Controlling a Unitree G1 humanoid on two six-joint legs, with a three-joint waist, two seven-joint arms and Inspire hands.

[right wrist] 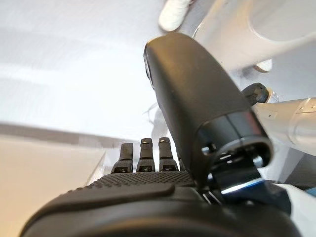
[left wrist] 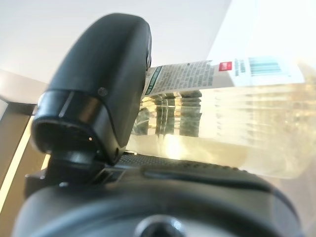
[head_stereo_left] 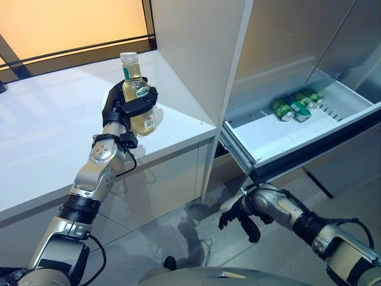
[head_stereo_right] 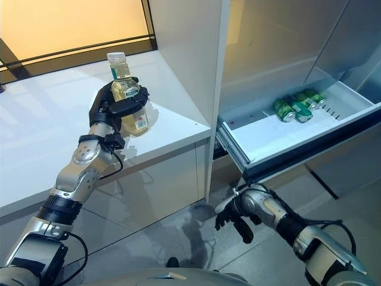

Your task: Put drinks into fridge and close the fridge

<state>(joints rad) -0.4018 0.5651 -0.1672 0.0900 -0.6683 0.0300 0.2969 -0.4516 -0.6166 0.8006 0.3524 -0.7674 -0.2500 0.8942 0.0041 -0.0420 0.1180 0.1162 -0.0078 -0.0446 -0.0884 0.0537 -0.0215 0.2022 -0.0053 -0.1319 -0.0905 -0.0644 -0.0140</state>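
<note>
The left hand [head_stereo_left: 128, 107] is raised above the white worktop [head_stereo_left: 47, 131], its fingers and thumb wrapped around a clear bottle [head_stereo_left: 138, 95] of pale yellow drink with a white cap. The bottle stands upright in the grip, its base resting on the worktop surface; the left wrist view shows its label and the liquid pressed against the thumb [left wrist: 98, 89]. To the right, the fridge drawer [head_stereo_left: 280, 140] is pulled out, and several green cans [head_stereo_left: 297, 106] lie on their sides together at its far end. The right hand [head_stereo_left: 241, 217] hangs low, below the front edge of the open drawer and above the floor, with fingers loosely relaxed and holding nothing.
</note>
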